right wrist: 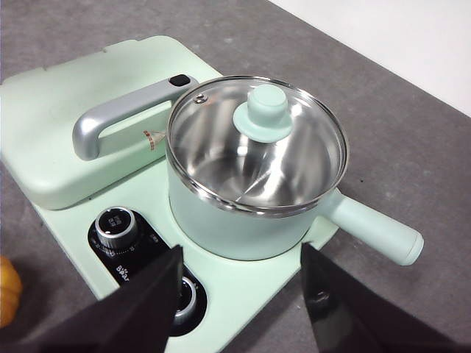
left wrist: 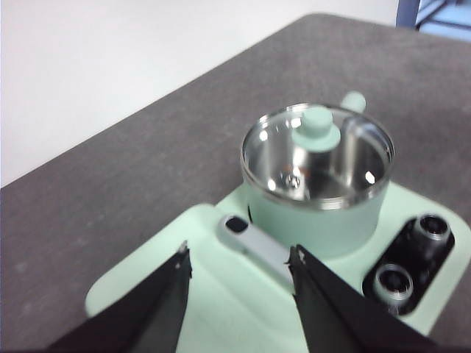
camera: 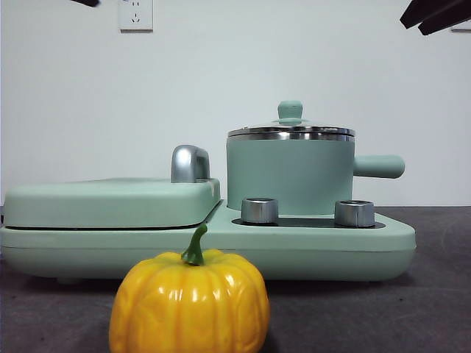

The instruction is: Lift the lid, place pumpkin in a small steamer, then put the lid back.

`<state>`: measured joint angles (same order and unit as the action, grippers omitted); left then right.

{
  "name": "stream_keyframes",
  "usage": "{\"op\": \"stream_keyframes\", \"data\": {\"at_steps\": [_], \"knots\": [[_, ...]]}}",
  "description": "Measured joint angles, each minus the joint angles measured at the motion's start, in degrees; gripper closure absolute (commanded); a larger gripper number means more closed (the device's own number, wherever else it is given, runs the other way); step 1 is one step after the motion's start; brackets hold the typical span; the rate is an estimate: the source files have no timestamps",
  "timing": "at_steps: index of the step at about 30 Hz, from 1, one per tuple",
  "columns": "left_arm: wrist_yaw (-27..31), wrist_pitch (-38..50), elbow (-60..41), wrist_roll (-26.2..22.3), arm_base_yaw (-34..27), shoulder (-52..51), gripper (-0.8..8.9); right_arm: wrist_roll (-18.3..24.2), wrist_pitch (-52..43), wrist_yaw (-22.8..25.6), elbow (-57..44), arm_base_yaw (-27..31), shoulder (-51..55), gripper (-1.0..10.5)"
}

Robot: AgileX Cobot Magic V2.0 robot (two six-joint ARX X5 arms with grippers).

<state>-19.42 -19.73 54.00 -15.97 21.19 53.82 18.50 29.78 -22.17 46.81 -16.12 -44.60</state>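
Note:
The yellow-orange pumpkin (camera: 190,303) with its green stem sits on the dark table, closest to the front camera; a sliver of the pumpkin (right wrist: 7,290) shows in the right wrist view. Behind it the mint-green small steamer (camera: 289,176) stands on the appliance base, its stubby handle (camera: 378,166) pointing right. The glass lid (camera: 291,131) with its mint knob (right wrist: 263,110) rests on the steamer rim. My right gripper (right wrist: 241,261) hovers open high to the right of the steamer. My left gripper (left wrist: 239,268) hangs open over the flat cover, the steamer (left wrist: 316,191) beyond it.
The wide mint appliance base (camera: 221,246) carries a flat rectangular cover (camera: 110,200) with a silver handle (camera: 190,163) and two silver knobs (camera: 259,209). A wall socket (camera: 135,13) sits on the white wall behind. Black arm tips show at both top corners.

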Motion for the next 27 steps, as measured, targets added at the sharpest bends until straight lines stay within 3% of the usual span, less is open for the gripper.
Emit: {"op": "stream_keyframes", "data": {"at_steps": [17, 27], "knots": [[0.00, 22.60, 0.79, 2.71, 11.08, 20.59, 5.95, -0.96, -0.46, -0.13, 0.00, 0.00, 0.00, 6.9], [1.57, 25.31, 9.40, 3.45, 14.53, 32.26, 5.95, -0.96, -0.48, -0.13, 0.00, 0.00, 0.00, 6.9]]}}
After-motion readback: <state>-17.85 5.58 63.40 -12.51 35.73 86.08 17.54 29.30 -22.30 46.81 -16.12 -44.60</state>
